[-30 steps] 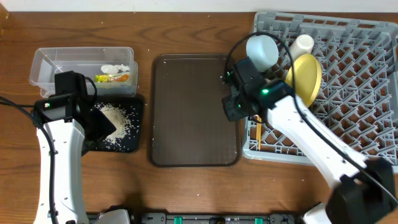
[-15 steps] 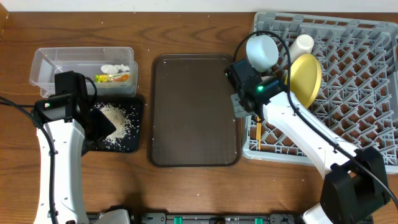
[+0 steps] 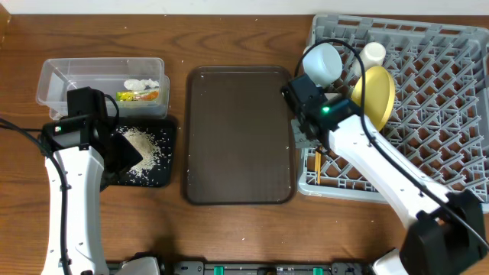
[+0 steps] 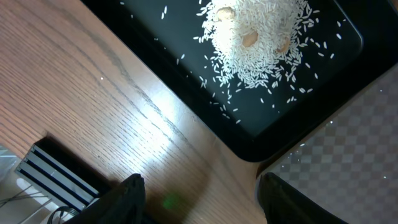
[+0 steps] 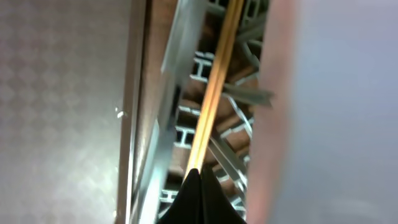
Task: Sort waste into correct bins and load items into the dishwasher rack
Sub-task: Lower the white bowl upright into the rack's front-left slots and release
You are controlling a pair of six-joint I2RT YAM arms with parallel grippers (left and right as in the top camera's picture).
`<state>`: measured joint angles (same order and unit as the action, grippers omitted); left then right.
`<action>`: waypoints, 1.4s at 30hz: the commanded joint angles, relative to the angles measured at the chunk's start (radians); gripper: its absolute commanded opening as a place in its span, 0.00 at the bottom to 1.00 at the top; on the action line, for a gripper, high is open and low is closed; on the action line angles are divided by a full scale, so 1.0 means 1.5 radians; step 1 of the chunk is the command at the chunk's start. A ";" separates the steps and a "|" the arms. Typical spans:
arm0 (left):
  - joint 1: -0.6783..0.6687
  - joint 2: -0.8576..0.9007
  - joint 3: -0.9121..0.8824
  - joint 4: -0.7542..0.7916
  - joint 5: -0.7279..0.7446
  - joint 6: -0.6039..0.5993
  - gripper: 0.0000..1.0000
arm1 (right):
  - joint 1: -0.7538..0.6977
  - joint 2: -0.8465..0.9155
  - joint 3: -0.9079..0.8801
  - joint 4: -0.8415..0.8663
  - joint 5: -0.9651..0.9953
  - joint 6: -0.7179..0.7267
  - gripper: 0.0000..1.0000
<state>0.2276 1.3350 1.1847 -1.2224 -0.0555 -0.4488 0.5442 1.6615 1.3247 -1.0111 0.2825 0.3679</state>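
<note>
Nearest, left gripper (image 4: 199,194) hangs over the bare wood table (image 4: 74,93), jaws wide apart, nothing between them, just off the near corner of the black tray (image 4: 261,124). Loose rice (image 4: 255,37) sits heaped in that tray, with stray grains scattered around the heap. Brown serving tray (image 3: 239,137) lies beside it in the middle of the table, touching or almost touching at the corner. Right gripper (image 5: 199,193) is at the near-left edge of the dishwasher rack (image 3: 428,153), fingertips pressed fully together. A wooden chopstick (image 5: 214,87) lies in the rack grid, running away from the tips. Cannot tell if the tips pinch its end or only sit over it, nor if it is one stick or two. Farther back on the left, the clear tub (image 3: 61,84) holds the green-and-orange wrapper (image 3: 137,95) and white scraps (image 3: 143,82) at its right end. Far side of the rack: yellow plate (image 3: 374,95) stands on edge between pegs, a pale bowl (image 3: 322,63) sits at the far-left corner, and a small cup (image 3: 373,53) is just behind the plate.
</note>
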 commanded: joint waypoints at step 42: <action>0.003 0.003 0.007 0.003 0.002 -0.007 0.62 | -0.034 -0.066 -0.003 0.062 -0.260 -0.082 0.01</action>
<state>0.2276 1.3350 1.1847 -1.2182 -0.0517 -0.4488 0.4736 1.5566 1.3243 -0.9131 -0.0963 0.2535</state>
